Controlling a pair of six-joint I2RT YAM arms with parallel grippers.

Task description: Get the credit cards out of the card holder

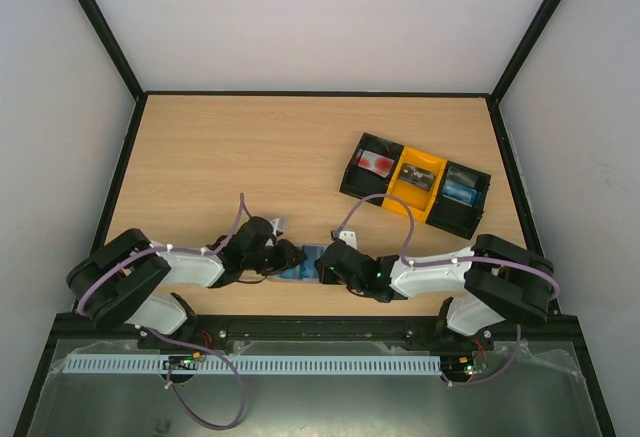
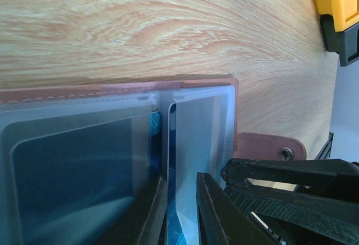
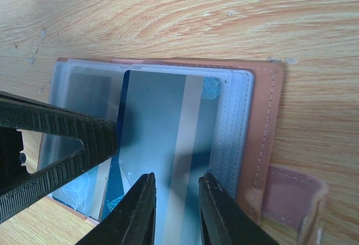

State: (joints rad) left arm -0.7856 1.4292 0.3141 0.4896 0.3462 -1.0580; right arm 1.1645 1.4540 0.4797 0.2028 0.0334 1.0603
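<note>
View from above: a pale wood desk (image 1: 250, 147). At its middle, close to the near edge, two tools meet tip to tip from either side. Between them lies the holder (image 1: 300, 269), open and flat on the desk, blue-grey with a thin brown border. Well apart from it, toward the far right, a tray (image 1: 420, 157) sits at an angle. Its middle compartment is yellow and the two outer ones are black. A red item (image 1: 377, 164) lies in the left compartment and a blue item (image 1: 462, 194) in the right one.

The left tool (image 2: 182, 211) reaches the holder from the left. In its own camera its two fingers stand close together, and the edge of a clear sleeve (image 2: 202, 127) runs into the narrow gap between them. Whether they press on it cannot be told. A brown tab (image 2: 269, 147) with a metal snap sticks out from the holder's side, just beside these fingers.

The right tool (image 3: 176, 211) reaches in from the right. Its fingers are a little apart, with a gap showing between them. Their tips sit over the face of a blue-grey card (image 3: 168, 133) with a paler stripe. The card lies face up on the stacked clear sleeves and is not pinched between the fingers. The left tool's ridged fingers meet the card's left edge
</note>
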